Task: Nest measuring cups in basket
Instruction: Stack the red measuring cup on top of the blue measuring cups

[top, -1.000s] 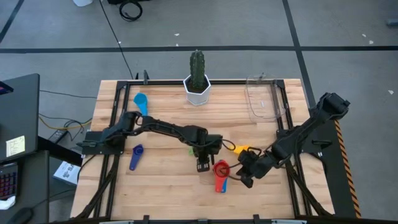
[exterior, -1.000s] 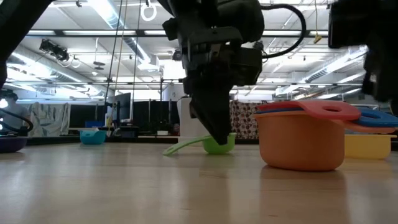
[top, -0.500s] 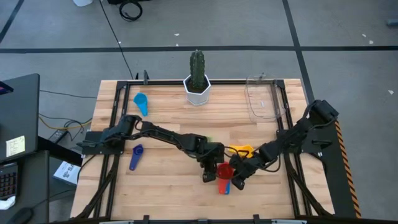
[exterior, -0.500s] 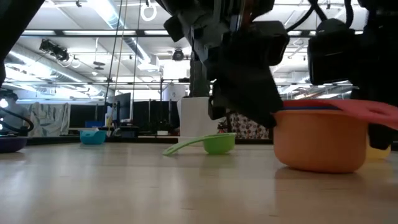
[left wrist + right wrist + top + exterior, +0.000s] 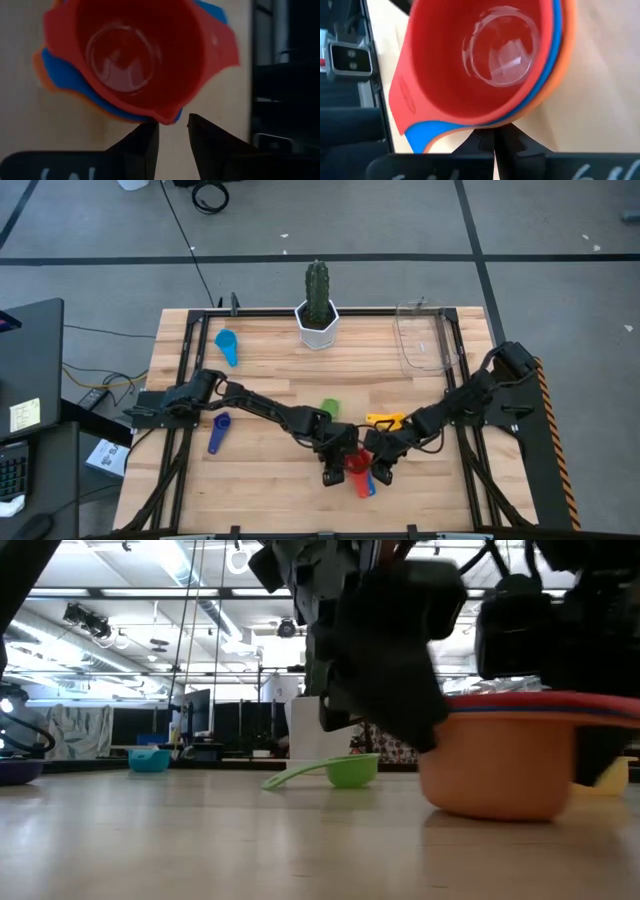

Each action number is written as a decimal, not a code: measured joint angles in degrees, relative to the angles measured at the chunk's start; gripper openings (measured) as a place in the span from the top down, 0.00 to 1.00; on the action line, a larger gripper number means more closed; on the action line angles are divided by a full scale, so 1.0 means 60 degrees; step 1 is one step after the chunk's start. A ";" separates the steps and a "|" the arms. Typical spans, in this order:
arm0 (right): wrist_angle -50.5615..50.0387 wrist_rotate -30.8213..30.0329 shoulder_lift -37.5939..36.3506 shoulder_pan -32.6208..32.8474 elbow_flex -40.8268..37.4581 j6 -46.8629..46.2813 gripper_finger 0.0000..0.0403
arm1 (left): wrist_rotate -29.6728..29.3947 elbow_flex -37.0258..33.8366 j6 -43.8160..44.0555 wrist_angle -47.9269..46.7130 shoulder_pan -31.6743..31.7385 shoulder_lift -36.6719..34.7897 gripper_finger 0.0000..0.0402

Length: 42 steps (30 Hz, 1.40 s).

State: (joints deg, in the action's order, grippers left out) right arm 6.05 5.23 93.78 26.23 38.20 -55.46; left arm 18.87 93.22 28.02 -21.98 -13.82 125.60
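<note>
A red measuring cup (image 5: 357,466) sits nested in a blue one and an orange one (image 5: 490,775), which stands on the table near its front edge. My left gripper (image 5: 172,127) is open by a narrow gap, just left of the stack. My right gripper (image 5: 495,137) is shut at the stack's right side. Green (image 5: 328,410), yellow (image 5: 386,420), light blue (image 5: 227,345) and purple (image 5: 218,430) cups lie loose on the table. The clear basket (image 5: 425,340) stands at the far right. My left gripper slants down from the table's left. Its fingertips (image 5: 150,131) stand on either side of the red cup's pouring lip (image 5: 166,119); I cannot tell whether they touch it. My right gripper slants down from the right, its shut fingertips (image 5: 492,134) against the stack's outer rim (image 5: 520,117), beside the handles (image 5: 422,134). The stack stands upright on the table.
A white pot with a green cactus (image 5: 318,300) stands at the far middle. Black frame rails run along the table's sides (image 5: 185,370). The yellow cup lies between the stack and the basket.
My left gripper has gone toward the near edge and a little right, uncovering the green cup. My right gripper has come down and toward the left, up to the stack. The stack has slid slightly toward the near edge and its handles have turned.
</note>
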 joint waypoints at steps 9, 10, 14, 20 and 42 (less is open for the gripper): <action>0.0213 -0.0225 0.0004 -0.0754 0.0004 0.0998 1.00 | -0.0845 0.0016 -0.0025 -0.1410 0.0028 -0.0004 0.73; 0.0229 -0.0185 0.0004 -0.0849 0.0004 0.1083 1.00 | -0.0844 0.0016 -0.0024 -0.1437 0.0028 -0.0004 0.73; 0.0274 0.0011 0.0004 -0.1112 0.0004 0.1506 1.00 | -0.1104 0.0016 0.0049 -0.1634 0.0083 -0.0004 0.73; -0.0129 -0.0274 -0.0439 -0.1182 0.0004 0.1619 1.00 | -0.1353 0.0027 0.0277 -0.2414 0.0258 -0.0143 0.73; -0.1421 -0.0823 -0.1305 -0.0785 0.0015 0.0621 1.00 | -0.2031 0.0024 0.1869 -0.1475 -0.0358 -0.0443 0.73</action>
State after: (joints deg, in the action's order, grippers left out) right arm -2.47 0.29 85.94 21.52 38.28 -51.73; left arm 6.69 93.36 39.24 -30.83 -15.97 122.94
